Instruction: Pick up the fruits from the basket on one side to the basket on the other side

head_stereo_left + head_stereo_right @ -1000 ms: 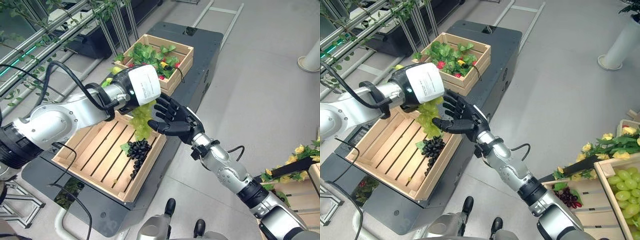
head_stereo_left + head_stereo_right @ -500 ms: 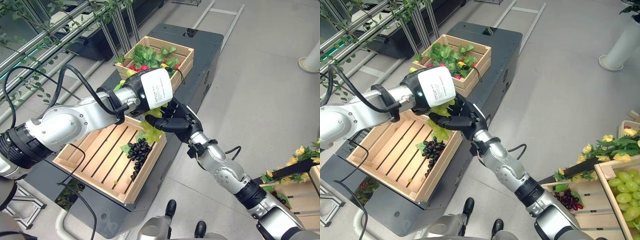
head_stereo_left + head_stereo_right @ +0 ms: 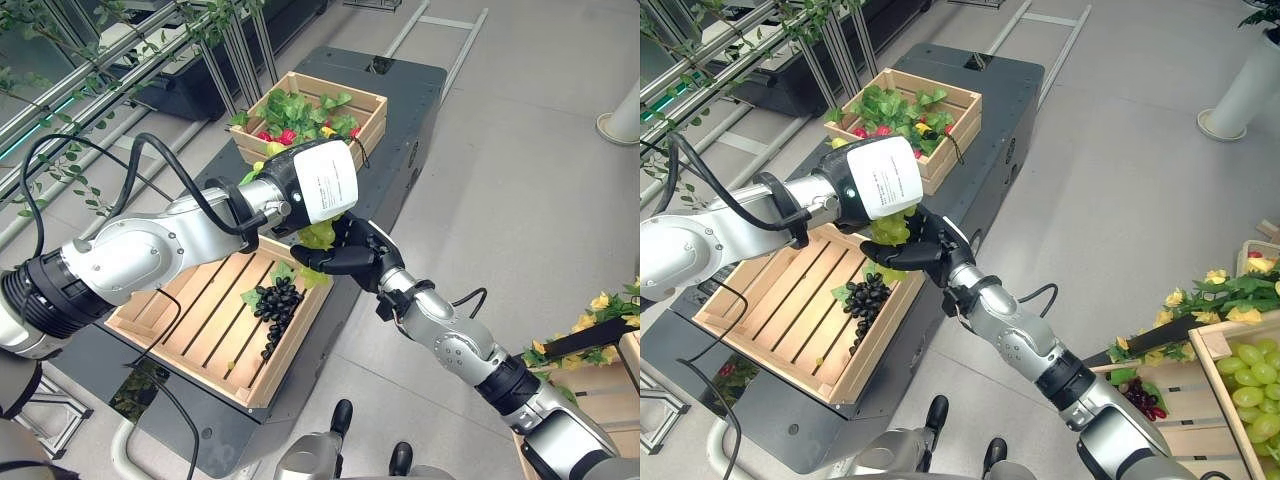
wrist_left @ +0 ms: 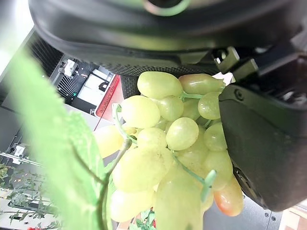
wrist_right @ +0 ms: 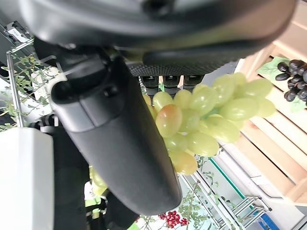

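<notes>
midair above the slatted wooden crate (image 3: pixel 190 310), a bunch of pale green grapes (image 4: pixel 168 158), one blushed orange, sits between both robot hands. the right robot hand (image 3: pixel 345 255) is still open beside it; the left robot hand (image 3: pixel 300 190) curls round it from above. dark grapes (image 3: pixel 275 300) lie in the crate.

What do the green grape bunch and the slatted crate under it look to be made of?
Green grape bunch: probably plastic imitation fruit, going by its glossy, even skins and uniformly green, moulded-looking stem.

Slatted crate: pale unfinished wood, matte, with visible grain, gaps between the boards and dark fastener spots at the corners.
</notes>
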